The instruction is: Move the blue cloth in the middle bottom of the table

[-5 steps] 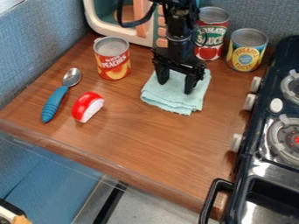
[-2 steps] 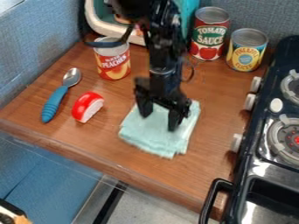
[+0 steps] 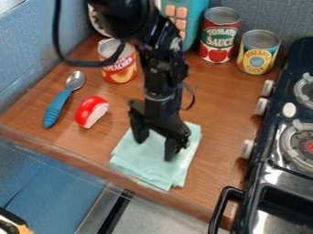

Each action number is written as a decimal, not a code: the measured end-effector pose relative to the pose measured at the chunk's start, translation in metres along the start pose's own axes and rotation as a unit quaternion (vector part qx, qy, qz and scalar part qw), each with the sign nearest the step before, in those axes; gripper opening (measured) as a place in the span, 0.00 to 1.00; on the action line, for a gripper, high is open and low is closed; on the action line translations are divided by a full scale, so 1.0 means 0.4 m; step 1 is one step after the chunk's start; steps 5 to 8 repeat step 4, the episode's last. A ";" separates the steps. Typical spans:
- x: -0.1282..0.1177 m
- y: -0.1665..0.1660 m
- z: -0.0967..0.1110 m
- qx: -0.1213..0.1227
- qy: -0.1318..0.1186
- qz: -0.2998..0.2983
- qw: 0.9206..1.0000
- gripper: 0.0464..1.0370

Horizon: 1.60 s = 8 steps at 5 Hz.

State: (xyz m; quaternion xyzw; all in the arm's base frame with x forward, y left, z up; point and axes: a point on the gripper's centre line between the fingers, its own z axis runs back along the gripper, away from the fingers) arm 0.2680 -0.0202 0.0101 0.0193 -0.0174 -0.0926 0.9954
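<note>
Placing looks nearly done: the black two-finger gripper [image 3: 154,150] rests, fingers apart, on the folded pale-blue fabric cloth [image 3: 149,168] and should next lift straight up.

The arm [image 3: 164,73] is finished in black, with a bulky, rounded upper housing [image 3: 125,20] above a narrower, angular section dotted with small pale marks. A thick black cable [image 3: 57,34] is looped out from its side, and a thinner dark wire [image 3: 193,98] is curved beside the wrist. The wrist is ringed by a grey band [image 3: 158,96], and the black gripper [image 3: 155,148] is fitted with two blunt fingers [image 3: 170,148].
</note>
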 end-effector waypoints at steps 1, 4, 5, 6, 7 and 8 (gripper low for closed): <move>0.001 -0.010 0.001 0.002 -0.004 0.002 1.000 0.96; 0.074 -0.019 0.182 -0.025 -0.096 0.020 0.995 0.96; 0.074 -0.019 0.182 -0.025 -0.096 0.020 0.995 0.96; 0.074 -0.019 0.182 -0.025 -0.096 0.020 0.995 0.96; 0.074 -0.019 0.182 -0.025 -0.096 0.020 0.995 0.96; 0.074 -0.019 0.182 -0.025 -0.096 0.020 0.995 0.96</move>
